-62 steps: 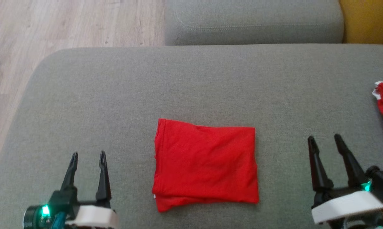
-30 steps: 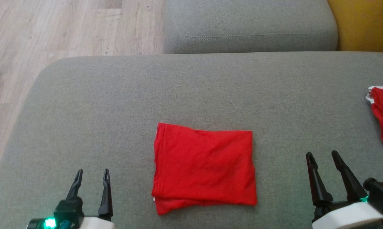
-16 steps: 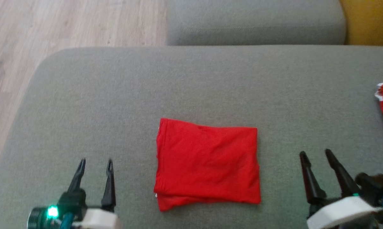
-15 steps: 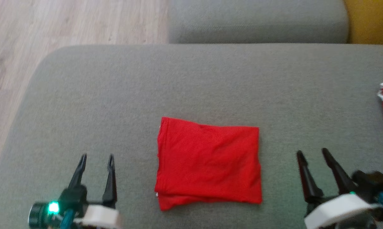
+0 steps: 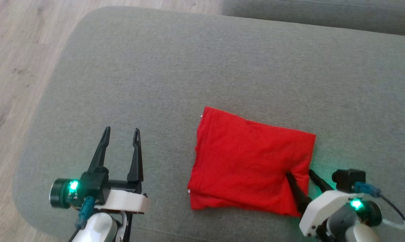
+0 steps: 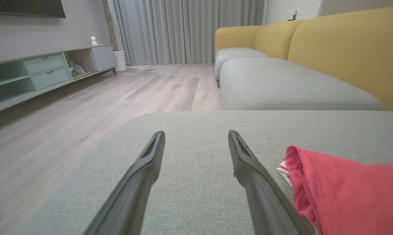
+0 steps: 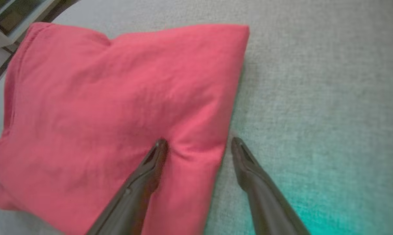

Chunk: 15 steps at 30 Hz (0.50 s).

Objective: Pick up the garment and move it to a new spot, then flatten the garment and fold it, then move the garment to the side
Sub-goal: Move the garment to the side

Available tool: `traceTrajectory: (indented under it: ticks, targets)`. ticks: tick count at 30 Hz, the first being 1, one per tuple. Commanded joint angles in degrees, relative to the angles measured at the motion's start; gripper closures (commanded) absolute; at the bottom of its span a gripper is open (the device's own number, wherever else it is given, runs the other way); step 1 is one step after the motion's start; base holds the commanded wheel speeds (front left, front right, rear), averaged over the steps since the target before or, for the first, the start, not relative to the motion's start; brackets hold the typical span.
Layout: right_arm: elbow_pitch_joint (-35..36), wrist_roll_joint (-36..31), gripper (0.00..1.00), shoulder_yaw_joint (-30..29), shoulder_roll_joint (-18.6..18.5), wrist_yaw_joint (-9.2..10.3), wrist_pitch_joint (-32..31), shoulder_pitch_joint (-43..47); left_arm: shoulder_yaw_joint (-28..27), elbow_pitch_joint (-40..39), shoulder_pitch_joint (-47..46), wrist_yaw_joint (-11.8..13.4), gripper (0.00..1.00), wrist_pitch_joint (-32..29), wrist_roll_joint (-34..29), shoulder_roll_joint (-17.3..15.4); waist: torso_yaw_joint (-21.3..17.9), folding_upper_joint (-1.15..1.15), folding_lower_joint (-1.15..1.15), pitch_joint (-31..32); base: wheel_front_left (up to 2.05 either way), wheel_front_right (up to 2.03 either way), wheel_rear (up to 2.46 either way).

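The garment (image 5: 249, 161) is a red cloth folded into a rectangle, lying flat on the grey sofa cushion (image 5: 189, 67). My right gripper (image 5: 299, 173) stands open astride its right edge near the front corner. In the right wrist view one finger (image 7: 150, 169) presses a dent into the garment (image 7: 118, 98), while the other rests on the cushion just beside the edge, around my right gripper (image 7: 199, 141). My left gripper (image 5: 122, 129) is open and empty, a hand's width left of the cloth. In the left wrist view the left gripper (image 6: 196, 133) has the garment (image 6: 346, 189) at its right.
Wooden floor (image 5: 14, 67) drops away past the cushion's rounded left edge. Another grey seat cushion (image 5: 323, 13) lies behind. The left wrist view shows a yellow sofa back (image 6: 346, 49) and a low shelf unit (image 6: 36, 71) across the room.
The head camera has turned and tilted down. My right gripper has moved left onto the garment's right edge, still open. The left gripper stays open beside the cloth.
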State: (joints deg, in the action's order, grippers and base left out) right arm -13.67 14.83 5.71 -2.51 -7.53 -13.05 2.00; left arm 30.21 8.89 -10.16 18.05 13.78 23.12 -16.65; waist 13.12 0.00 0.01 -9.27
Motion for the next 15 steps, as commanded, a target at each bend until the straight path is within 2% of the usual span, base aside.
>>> traceTrajectory:
  ticks: [1, 3, 4, 5, 6, 11, 15]
  targets:
    - [-0.36, 0.79, 0.00, 2.03, -0.37, 0.04, -1.45, -1.74, -1.90, -1.19, -2.46, -0.33, 0.00, 0.89, -0.43, -0.48, 0.96, 0.00, -0.01, -0.30, 0.00, 0.00, 0.00]
    - [-2.82, 0.94, 0.00, 2.40, -0.37, 0.04, -4.31, -2.05, -2.05, -0.85, -2.44, -0.55, 0.00, 1.01, -0.57, -0.17, 1.15, 0.00, -0.01, -0.20, 0.00, 0.00, 0.00]
    - [-3.18, 1.89, 0.33, 2.66, -0.37, 0.04, -4.86, -2.27, -2.16, -0.71, -2.40, -0.64, 0.00, 1.05, -0.62, -0.04, 1.15, 0.00, -0.01, -0.17, 0.00, 0.00, 0.00]
    - [-3.28, 2.33, 0.89, 2.93, -0.37, 0.04, -5.16, -2.50, -2.35, -0.61, -2.32, -0.72, 0.00, 1.08, -0.59, 0.06, 1.00, 0.00, -0.01, -0.19, 0.00, 0.00, 0.00]
    - [-3.19, 2.25, 1.00, 3.14, -0.37, 0.04, -5.37, -2.73, -2.60, -0.54, -2.20, -0.84, 0.00, 1.11, -0.45, 0.17, 0.77, 0.00, -0.01, -0.23, 0.00, 0.00, 0.00]
    - [0.31, 0.07, 1.00, 3.75, -0.37, 0.04, -2.04, -4.17, -3.66, -0.01, -1.21, -0.94, 0.00, 1.17, -0.37, 0.03, -2.36, 0.00, -0.01, 0.22, 0.00, 0.00, 0.00]
    - [3.65, -2.00, 1.00, 3.91, -1.67, 0.04, 0.44, -5.01, -4.76, -0.43, -0.17, -0.75, 0.00, 1.19, -0.28, -0.29, -7.06, 0.00, -0.01, 0.55, 0.00, 0.00, 0.00]
